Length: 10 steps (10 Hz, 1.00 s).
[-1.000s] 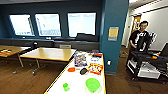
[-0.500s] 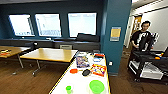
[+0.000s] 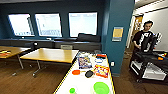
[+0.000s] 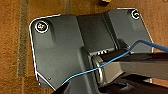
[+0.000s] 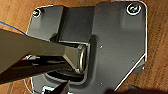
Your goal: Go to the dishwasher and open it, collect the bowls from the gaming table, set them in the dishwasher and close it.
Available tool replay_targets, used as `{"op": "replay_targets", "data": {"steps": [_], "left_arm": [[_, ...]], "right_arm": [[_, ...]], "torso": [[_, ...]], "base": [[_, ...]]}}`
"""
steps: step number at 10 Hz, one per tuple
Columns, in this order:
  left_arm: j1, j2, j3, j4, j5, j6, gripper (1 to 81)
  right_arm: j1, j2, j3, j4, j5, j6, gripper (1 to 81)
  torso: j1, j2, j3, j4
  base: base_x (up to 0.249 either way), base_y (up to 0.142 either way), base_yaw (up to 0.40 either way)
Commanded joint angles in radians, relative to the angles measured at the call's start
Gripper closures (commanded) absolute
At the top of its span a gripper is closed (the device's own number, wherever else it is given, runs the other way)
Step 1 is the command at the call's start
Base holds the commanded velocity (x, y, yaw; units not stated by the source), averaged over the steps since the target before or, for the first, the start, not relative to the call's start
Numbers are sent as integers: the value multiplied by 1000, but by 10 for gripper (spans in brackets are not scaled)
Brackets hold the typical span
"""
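Facing the gaming table (image 3: 75,83), a white counter with a green bowl (image 3: 101,87) near its close end. Bowls not yet collected; dishwasher unseen. Pincer state: cannot tell; nothing visibly held.

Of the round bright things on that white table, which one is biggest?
The shallow green bowl at the table's near end, toward its right edge. It is clearly wider than the small green bowl beside it and the orange bowl farther back.

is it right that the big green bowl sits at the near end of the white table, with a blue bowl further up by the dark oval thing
Not quite. In the head view the bowl beside the dark oval thing is orange, not blue. The big green bowl does sit at the near end of the white table.
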<state>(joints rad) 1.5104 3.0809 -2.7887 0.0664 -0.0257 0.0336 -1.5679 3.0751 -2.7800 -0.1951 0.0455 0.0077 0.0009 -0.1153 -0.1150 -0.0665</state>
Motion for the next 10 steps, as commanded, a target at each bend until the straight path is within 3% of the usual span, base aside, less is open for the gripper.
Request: {"op": "replay_targets", "data": {"steps": [1, 10], "left_arm": [[-52, 4, 1, -3, 53, 9, 10], [-52, 6, 1, 0, 53, 9, 10]], "right_arm": [[45, 0, 2, -4, -49, -2, 10], [45, 0, 2, -4, -49, -3, 10]], "torso": [[0, 0, 0, 0], [0, 0, 0, 0]], "base": [[0, 110, 0], [0, 110, 0]]}}
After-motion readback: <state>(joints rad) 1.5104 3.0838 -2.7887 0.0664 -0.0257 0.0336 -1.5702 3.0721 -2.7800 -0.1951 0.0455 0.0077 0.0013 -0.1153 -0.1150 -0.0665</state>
